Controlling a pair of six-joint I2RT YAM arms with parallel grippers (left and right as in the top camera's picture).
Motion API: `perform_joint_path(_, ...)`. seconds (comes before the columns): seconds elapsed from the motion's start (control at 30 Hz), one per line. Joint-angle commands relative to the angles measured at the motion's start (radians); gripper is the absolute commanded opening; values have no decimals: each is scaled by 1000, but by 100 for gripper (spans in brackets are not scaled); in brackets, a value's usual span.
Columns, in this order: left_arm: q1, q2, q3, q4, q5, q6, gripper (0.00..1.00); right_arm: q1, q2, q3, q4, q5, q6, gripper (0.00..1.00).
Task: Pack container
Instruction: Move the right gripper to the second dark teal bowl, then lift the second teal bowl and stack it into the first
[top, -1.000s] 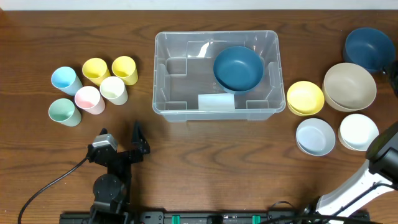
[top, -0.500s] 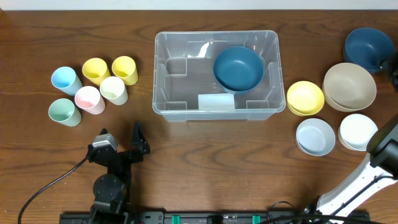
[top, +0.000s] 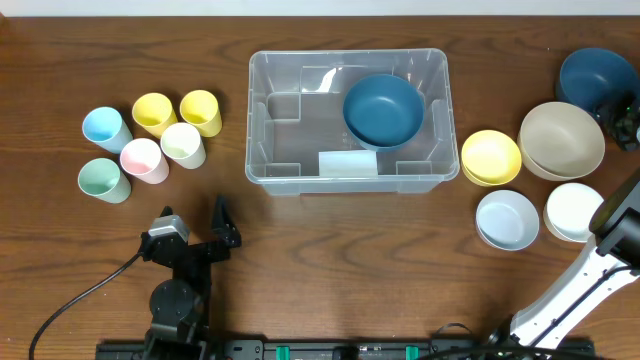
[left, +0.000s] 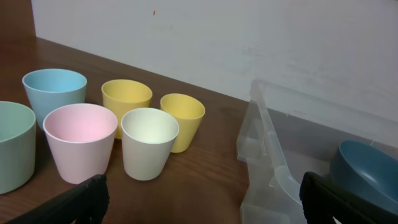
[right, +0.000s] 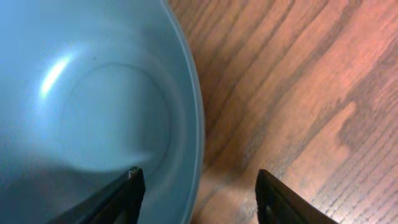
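Brown wooden table (top: 330, 240); six pastel cups (top: 183, 143) stand ahead-left of the left fingers (left: 81, 202), the clear container (top: 300, 135) ahead-right; a blue bowl (right: 93, 93) has its rim between the right fingers (right: 124, 193); other bowls (top: 507, 218) sit nearby.

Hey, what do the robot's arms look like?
The left arm is black with a grey block on top and a black cable trailing away. The right arm has a white link and black joint. Fingers are black.
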Motion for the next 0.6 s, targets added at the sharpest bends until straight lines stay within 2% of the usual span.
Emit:
perform_joint_path(0.0,5,-5,-24,-30,-11,16,98,5,14,0,3,-5,-18,53)
perform_joint_path(0.2,5,-5,-24,-30,-11,16,98,3,14,0,-7,-5,-18,20)
perform_joint_path(0.37,5,-5,-24,-30,-11,16,98,2,10,0,-13,-1,-18,7)
perform_joint_path(0.57,5,-5,-24,-30,-11,16,98,-2,-33,4,-26,-2,-16,1)
